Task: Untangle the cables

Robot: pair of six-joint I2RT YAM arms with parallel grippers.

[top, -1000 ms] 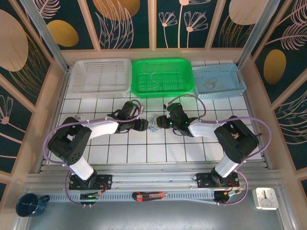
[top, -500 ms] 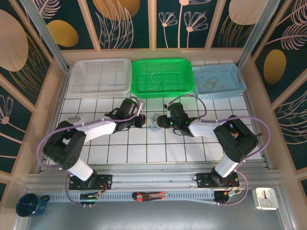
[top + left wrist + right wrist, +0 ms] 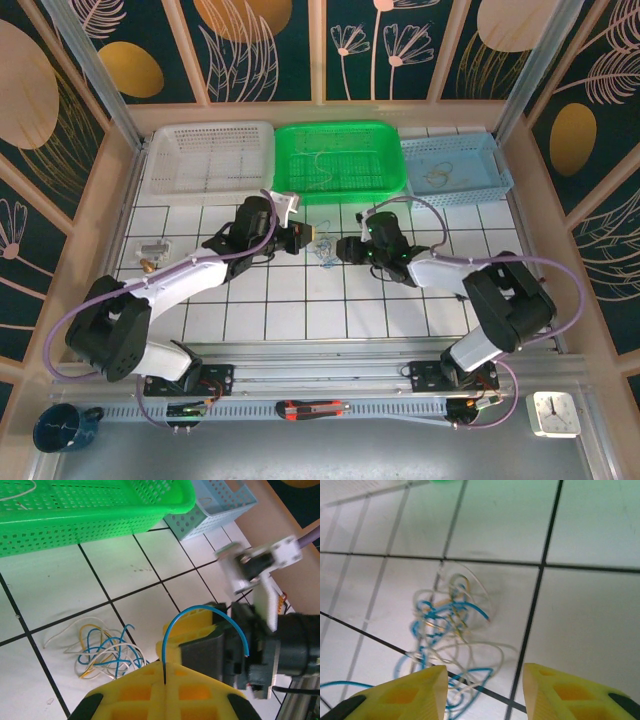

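The cables (image 3: 323,252) lie in a small clump of thin blue, pale yellow and whitish strands on the white tiles between my two grippers. My left gripper (image 3: 308,234) hangs just left of the clump, a little above it. Its yellow jaws (image 3: 165,672) are shut on one blue cable (image 3: 200,609), which arches up out of them and away from the clump (image 3: 102,647). My right gripper (image 3: 345,248) stands open at the clump's right side. In the right wrist view the tangle (image 3: 447,625) lies ahead of the spread fingers (image 3: 485,672), with a few loops reaching between them.
Three baskets line the far edge: white (image 3: 208,158), green (image 3: 340,160) with a pale strand in it, and blue (image 3: 455,165) with a coiled strand. A small metal object (image 3: 152,250) lies at the far left. Bare tiles lie in front of both arms.
The left gripper has shut on a blue cable and moved back and to the right, lifting it off the clump. The right gripper has shifted slightly right and stays open.
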